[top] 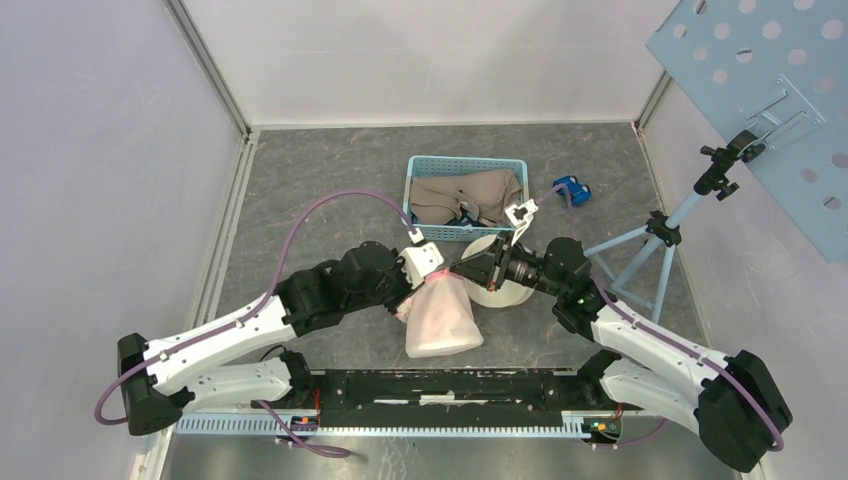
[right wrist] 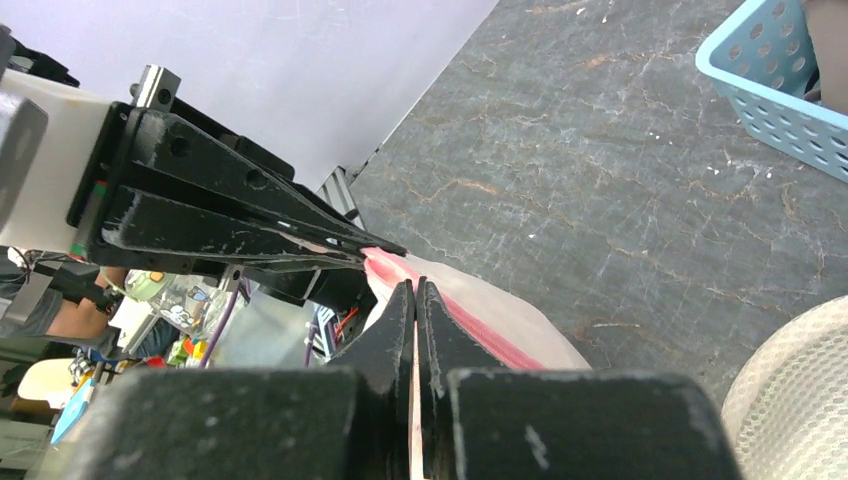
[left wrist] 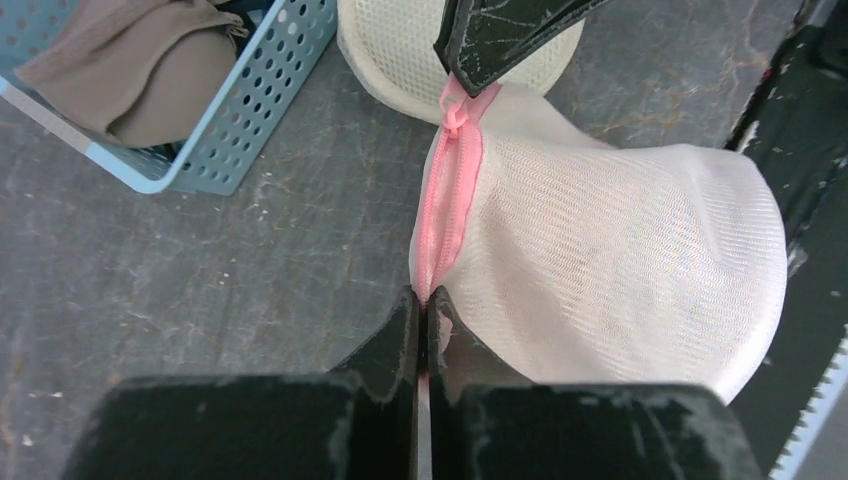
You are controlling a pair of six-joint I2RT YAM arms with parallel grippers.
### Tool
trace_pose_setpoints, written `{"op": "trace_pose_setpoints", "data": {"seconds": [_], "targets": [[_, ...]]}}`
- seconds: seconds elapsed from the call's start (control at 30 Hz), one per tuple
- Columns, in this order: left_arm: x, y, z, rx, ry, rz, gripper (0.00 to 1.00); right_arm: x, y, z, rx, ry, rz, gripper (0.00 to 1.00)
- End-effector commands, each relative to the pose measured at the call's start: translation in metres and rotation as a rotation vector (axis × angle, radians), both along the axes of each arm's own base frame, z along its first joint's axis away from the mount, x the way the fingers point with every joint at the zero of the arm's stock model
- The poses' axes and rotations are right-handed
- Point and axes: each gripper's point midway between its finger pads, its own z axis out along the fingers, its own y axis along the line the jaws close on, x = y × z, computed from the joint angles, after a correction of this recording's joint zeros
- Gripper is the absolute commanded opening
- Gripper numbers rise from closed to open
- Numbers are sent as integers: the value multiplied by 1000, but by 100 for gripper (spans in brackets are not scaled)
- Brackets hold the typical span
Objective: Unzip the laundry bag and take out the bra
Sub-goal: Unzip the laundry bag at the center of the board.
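Note:
The white mesh laundry bag (top: pixel 440 318) hangs from my grippers over the table's front centre, and its pink zipper (left wrist: pixel 440 210) runs closed along its top edge. My left gripper (top: pixel 432 268) is shut on one end of the zipper tape (left wrist: pixel 424 298). My right gripper (top: pixel 462 268) meets it from the right, shut on the pink zipper pull (left wrist: pixel 455 110) at the other end. In the right wrist view the right gripper's (right wrist: pixel 416 288) jaws are pressed together with pink between them, over the bag (right wrist: pixel 510 325). The bra is hidden inside the bag.
A blue perforated basket (top: pixel 414 205) holding beige garments stands behind the grippers. A round cream mesh bag (top: pixel 505 292) sits under the right wrist. A small blue object (top: pixel 573 188), a tripod (top: pixel 640 250) and a perforated blue board (top: pixel 770 90) are at the right.

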Motion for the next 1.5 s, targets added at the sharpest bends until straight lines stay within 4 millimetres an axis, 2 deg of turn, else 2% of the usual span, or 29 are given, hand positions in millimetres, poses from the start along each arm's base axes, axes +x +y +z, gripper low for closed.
{"op": "trace_pose_setpoints", "data": {"seconds": [0.0, 0.03, 0.13, 0.2, 0.27, 0.47, 0.63, 0.73, 0.83, 0.97, 1.07, 1.3, 1.37, 1.47], "targets": [[14, 0, 14, 28, -117, -23, 5, 5, 3, 30, 57, -83, 4, 0], [12, 0, 13, 25, -112, -34, 9, 1, 3, 23, 63, -58, 14, 0], [-1, -3, 12, -10, -65, -77, 36, -12, 4, 5, 91, -1, 42, 0], [-7, -5, 17, -55, -49, -85, 46, -19, 5, -3, 108, 29, 54, 0], [-12, -10, 21, -99, -28, -100, 52, -23, 7, -5, 117, 36, 62, 0], [-12, -27, 14, -89, 42, -111, 53, -30, 16, 0, 127, 31, 84, 0], [-10, -32, 3, -47, 42, -142, 55, -32, 17, 2, 132, 26, 84, 0], [-12, -32, 4, -47, 23, -170, 54, -31, 18, 5, 122, 16, 87, 0], [-24, -30, 20, -93, -17, -249, 54, -31, 20, 9, 120, 5, 99, 0], [-25, -15, 33, -90, -124, -283, 56, -33, 24, 13, 115, -7, 125, 0], [-27, -9, 30, -36, -138, -317, 56, -35, 27, 17, 116, -18, 147, 0], [-28, -17, 19, 13, -133, -389, 56, -42, 35, 26, 122, -39, 202, 0], [-24, -18, 16, 32, -132, -381, 54, -44, 37, 28, 122, -46, 212, 0], [-24, -19, 12, 37, -115, -377, 45, -45, 37, 30, 123, -53, 217, 0]]}}
